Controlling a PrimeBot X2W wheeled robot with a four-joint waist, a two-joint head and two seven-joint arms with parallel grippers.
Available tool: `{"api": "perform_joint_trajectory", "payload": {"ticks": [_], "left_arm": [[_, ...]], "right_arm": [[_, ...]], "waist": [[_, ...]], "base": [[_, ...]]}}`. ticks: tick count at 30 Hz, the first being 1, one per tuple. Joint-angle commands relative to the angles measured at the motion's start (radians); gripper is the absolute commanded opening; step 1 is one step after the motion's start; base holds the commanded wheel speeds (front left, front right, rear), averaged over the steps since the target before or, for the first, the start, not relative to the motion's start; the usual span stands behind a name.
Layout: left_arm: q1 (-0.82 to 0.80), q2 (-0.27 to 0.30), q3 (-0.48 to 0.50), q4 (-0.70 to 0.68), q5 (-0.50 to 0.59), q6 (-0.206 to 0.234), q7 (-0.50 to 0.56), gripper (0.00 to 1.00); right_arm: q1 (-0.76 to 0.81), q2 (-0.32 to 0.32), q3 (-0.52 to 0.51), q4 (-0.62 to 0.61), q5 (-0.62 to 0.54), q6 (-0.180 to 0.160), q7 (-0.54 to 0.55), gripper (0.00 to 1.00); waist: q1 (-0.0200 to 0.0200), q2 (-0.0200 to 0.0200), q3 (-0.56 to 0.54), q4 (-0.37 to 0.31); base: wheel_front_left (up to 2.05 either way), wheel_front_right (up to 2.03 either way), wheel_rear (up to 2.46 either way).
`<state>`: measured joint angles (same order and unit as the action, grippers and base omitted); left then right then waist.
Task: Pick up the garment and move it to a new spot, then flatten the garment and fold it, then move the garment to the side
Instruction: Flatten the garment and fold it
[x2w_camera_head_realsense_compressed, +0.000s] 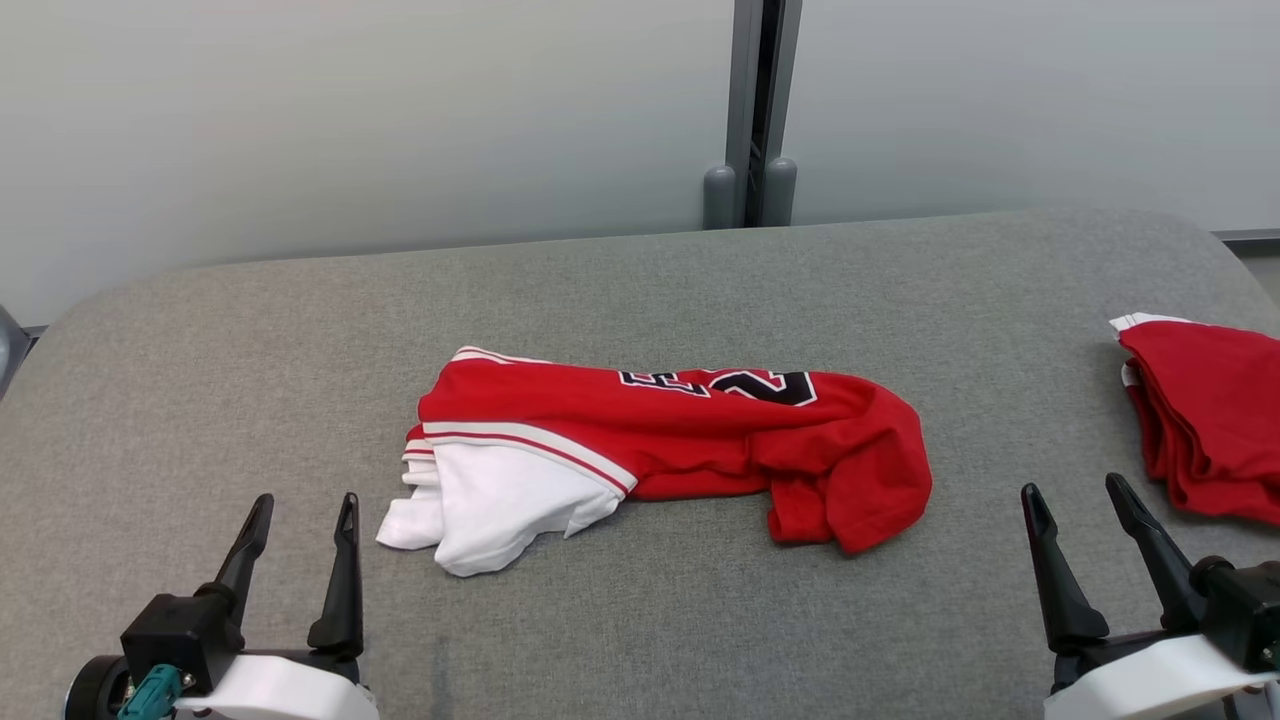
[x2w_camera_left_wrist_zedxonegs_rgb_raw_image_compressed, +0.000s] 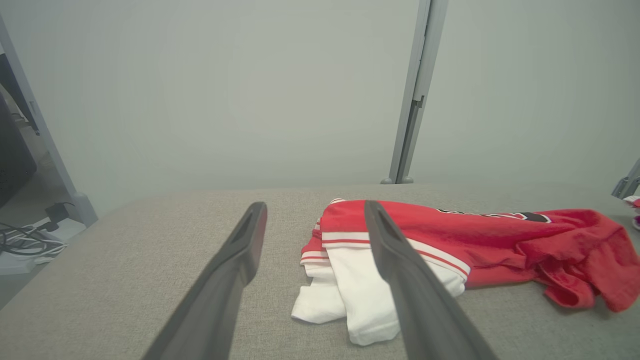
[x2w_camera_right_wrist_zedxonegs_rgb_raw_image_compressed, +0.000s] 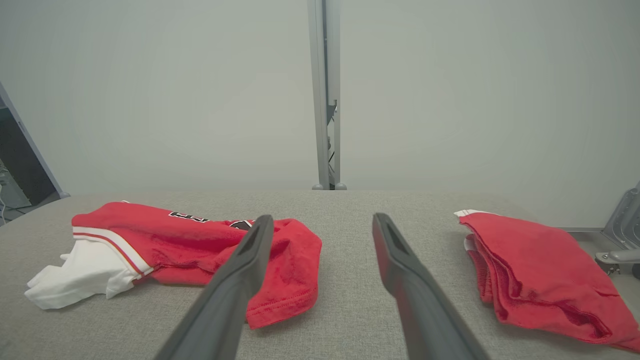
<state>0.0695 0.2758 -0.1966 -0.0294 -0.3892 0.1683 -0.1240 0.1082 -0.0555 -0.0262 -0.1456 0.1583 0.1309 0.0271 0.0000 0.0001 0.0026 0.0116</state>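
Note:
A crumpled red and white garment (x2w_camera_head_realsense_compressed: 660, 450) with black lettering lies in the middle of the grey table (x2w_camera_head_realsense_compressed: 640, 620); its white part points left, its red bunch right. My left gripper (x2w_camera_head_realsense_compressed: 305, 510) stands open near the front left edge, short of the white end, nothing between its fingers. My right gripper (x2w_camera_head_realsense_compressed: 1080, 490) is open at the front right, apart from the garment. The left wrist view has the garment (x2w_camera_left_wrist_zedxonegs_rgb_raw_image_compressed: 450, 250) just right of the open gripper (x2w_camera_left_wrist_zedxonegs_rgb_raw_image_compressed: 315, 207). In the right wrist view the garment (x2w_camera_right_wrist_zedxonegs_rgb_raw_image_compressed: 190, 245) lies to the left of the open gripper (x2w_camera_right_wrist_zedxonegs_rgb_raw_image_compressed: 322, 220).
A second red garment (x2w_camera_head_realsense_compressed: 1210, 420), folded, lies at the table's right edge, also in the right wrist view as a folded red pile (x2w_camera_right_wrist_zedxonegs_rgb_raw_image_compressed: 535, 270). A pale wall with a grey post (x2w_camera_head_realsense_compressed: 755, 110) stands behind the table. Cables (x2w_camera_left_wrist_zedxonegs_rgb_raw_image_compressed: 25, 240) lie on the floor at the left.

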Motion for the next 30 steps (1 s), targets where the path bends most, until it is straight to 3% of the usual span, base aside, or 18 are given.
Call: {"api": "perform_joint_trajectory", "payload": {"ticks": [1, 14, 22, 30], "left_arm": [[-0.008, 0.007, 0.000, -0.005, -0.004, 0.005, -0.003, 1.00], [-0.048, 0.008, -0.013, -0.019, 0.005, 0.008, -0.004, 1.00], [-0.125, -0.009, -0.038, -0.019, 0.011, -0.010, -0.022, 1.00], [-0.205, -0.046, -0.059, 0.029, 0.004, -0.030, -0.071, 1.00]], "right_arm": [[-0.004, 0.000, -0.004, 0.004, 0.003, 0.000, -0.008, 1.00], [-0.038, -0.007, -0.004, 0.015, -0.008, 0.000, -0.015, 1.00], [-0.156, -0.085, 0.129, 0.091, -0.028, 0.000, 0.025, 1.00], [-0.320, -0.179, 0.273, 0.247, -0.045, -0.001, 0.045, 1.00]], "waist": [[0.0000, -0.0001, 0.002, 0.001], [0.0000, -0.0001, 0.052, 0.025], [0.0000, -0.0001, 0.142, 0.090], [0.0000, -0.0001, 0.234, 0.165]], "base": [[0.00, 0.00, 0.00], [0.00, 0.00, 0.00], [0.00, 0.00, 0.00], [0.00, 0.00, 0.00]]}}
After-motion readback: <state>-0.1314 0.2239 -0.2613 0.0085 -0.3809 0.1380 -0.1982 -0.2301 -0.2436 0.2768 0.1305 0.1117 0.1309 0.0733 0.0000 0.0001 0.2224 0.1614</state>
